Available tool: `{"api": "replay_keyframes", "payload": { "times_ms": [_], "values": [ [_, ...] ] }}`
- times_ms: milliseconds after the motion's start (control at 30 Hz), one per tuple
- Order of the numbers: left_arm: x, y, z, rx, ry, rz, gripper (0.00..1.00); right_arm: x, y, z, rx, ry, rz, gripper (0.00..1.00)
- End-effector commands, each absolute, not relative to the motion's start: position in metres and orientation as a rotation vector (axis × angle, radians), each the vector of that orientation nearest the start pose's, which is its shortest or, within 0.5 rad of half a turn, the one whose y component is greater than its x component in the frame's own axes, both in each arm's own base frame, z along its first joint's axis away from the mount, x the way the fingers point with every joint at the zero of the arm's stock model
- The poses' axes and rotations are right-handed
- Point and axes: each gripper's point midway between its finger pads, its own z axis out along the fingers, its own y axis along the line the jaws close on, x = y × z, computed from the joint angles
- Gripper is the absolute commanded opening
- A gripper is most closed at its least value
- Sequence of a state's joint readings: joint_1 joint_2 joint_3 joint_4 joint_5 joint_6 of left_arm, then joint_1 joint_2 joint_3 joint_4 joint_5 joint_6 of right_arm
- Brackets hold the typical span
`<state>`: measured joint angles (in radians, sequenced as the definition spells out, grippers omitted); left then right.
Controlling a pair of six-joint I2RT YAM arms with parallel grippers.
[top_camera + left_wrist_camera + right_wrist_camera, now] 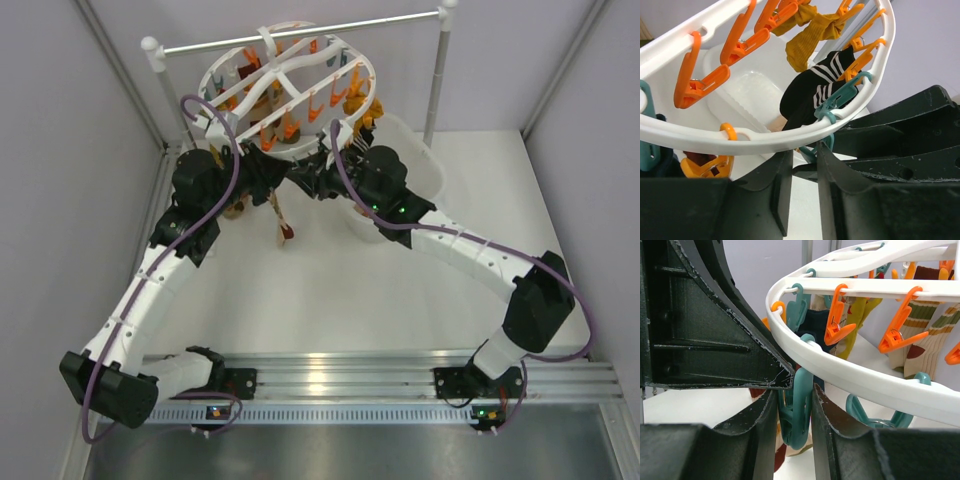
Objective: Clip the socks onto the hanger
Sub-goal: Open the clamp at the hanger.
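Observation:
The white oval hanger (290, 75) hangs from the rail with orange and teal clips. Both grippers meet under its near rim (790, 140). My right gripper (796, 390) is shut on a teal clip (801, 415) that hangs from the rim (865, 380). A red-brown and tan sock (283, 215) dangles below that clip, and its top shows behind the fingers (782, 460). My left gripper (805, 157) is slightly open, with nothing between its fingers, its tips beside the same clip. A black striped sock (815, 90), a mustard sock (802, 42) and tan patterned socks (920, 335) hang clipped.
A silver rail (300, 32) on white posts carries the hanger. A white plastic tub (425, 165) stands behind and to the right of the hanger and also shows in the left wrist view (750, 90). Grey walls close in both sides.

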<state>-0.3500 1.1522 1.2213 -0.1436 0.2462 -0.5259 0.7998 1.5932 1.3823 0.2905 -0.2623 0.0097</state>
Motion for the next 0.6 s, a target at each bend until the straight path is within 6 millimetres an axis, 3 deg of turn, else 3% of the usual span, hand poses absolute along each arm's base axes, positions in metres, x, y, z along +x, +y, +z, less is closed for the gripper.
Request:
{"api": "replay_keyframes", "payload": {
  "times_ms": [0, 67, 200, 367, 567],
  "values": [
    [0.355, -0.185, 0.398, 0.007, 1.644, -0.824, 0.28, 0.312, 0.419, 0.404, -0.813, 1.213, 0.899, 0.06],
    [0.356, -0.184, 0.399, 0.016, 1.641, -0.816, 0.23, 0.31, 0.418, 0.403, -0.82, 1.224, 0.9, 0.15],
    [0.351, -0.189, 0.397, 0.074, 1.648, -0.83, 0.13, 0.319, 0.411, 0.395, -0.787, 1.289, 0.916, 0.2],
    [0.348, -0.194, 0.396, 0.125, 1.66, -0.841, 0.1, 0.323, 0.404, 0.389, -0.803, 1.314, 0.941, 0.31],
    [0.352, -0.195, 0.392, 0.162, 1.682, -0.822, 0.08, 0.328, 0.404, 0.38, -0.838, 1.34, 0.974, 0.33]
  ]
}}
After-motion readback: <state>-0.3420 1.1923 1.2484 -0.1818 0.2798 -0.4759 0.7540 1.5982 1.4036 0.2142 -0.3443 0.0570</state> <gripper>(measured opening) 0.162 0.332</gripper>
